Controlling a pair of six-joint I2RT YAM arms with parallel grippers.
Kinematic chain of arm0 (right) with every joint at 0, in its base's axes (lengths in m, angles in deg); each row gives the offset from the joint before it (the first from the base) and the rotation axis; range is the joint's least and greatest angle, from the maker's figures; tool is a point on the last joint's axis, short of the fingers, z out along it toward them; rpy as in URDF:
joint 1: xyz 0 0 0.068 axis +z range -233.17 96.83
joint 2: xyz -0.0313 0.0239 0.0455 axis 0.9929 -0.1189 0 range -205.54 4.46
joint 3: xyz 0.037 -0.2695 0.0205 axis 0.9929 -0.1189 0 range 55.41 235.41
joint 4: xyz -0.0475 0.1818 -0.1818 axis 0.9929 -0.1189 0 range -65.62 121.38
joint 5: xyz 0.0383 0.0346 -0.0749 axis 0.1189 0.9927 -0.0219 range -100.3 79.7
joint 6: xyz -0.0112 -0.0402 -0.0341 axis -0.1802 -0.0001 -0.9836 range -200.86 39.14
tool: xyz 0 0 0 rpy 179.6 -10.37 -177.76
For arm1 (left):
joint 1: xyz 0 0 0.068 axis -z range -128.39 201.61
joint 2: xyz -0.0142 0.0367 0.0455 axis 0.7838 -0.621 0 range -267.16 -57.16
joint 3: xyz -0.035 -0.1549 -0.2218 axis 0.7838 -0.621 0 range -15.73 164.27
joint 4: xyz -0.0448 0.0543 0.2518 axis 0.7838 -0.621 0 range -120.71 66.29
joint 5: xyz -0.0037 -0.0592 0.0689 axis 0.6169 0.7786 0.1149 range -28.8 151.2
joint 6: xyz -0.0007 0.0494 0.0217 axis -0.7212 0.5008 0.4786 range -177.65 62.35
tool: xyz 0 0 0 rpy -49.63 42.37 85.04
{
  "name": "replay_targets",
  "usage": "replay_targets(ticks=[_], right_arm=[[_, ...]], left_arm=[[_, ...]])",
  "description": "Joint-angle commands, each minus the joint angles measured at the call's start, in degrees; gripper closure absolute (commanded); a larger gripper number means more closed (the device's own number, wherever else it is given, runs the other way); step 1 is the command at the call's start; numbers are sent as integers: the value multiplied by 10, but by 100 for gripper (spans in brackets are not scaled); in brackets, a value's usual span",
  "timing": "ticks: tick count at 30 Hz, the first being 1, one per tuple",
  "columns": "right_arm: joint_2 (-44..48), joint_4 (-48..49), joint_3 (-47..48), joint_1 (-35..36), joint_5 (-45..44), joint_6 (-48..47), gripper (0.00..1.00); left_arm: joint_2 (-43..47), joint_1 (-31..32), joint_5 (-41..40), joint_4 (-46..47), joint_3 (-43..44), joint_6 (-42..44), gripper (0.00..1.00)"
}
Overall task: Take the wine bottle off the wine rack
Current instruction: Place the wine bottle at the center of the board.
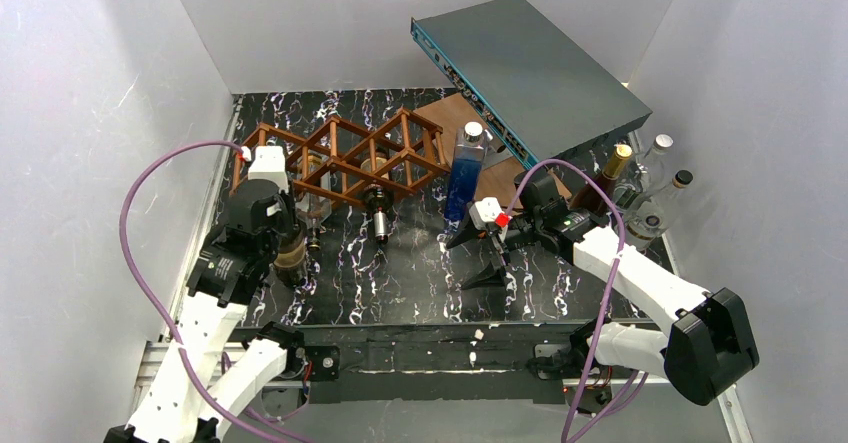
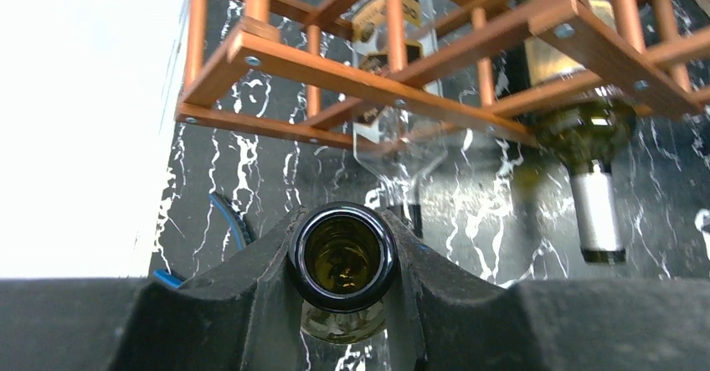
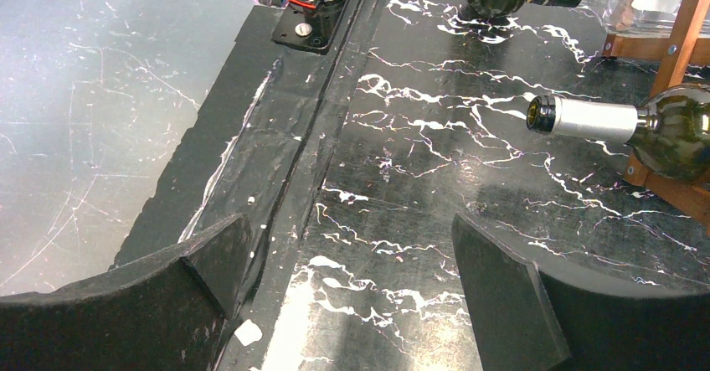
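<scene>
We judge the pulling-out done: the left gripper (image 1: 289, 236) is closed on the neck of the wine bottle (image 2: 343, 260), which is clear of the wine rack (image 2: 368, 82), near the tabletop's (image 1: 420, 283) left edge. Putting it down remains; the right gripper (image 3: 352, 254) hangs open, empty

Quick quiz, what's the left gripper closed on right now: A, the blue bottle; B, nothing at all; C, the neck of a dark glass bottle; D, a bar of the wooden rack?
C: in the left wrist view the left gripper is shut around the dark bottle just below its open mouth, with the wine rack ahead and apart from it.
</scene>
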Motion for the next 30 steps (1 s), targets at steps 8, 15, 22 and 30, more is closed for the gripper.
replay_targets(ticks=[8,15,22,30], right_arm=[[8,-12,1,-26,23,-11,2],[9,-13,1,-26,24,-12,2],[9,-13,-1,-26,28,-15,2],[11,-14,0,-26,33,-14,2]], left_arm=[[-42,-109,-74,170,-2,5,100],[-91,-172,-72,212,15,-9,100],[-126,-237,-57,239,25,-19,100],[-157,-278,-78,256,33,-15,100]])
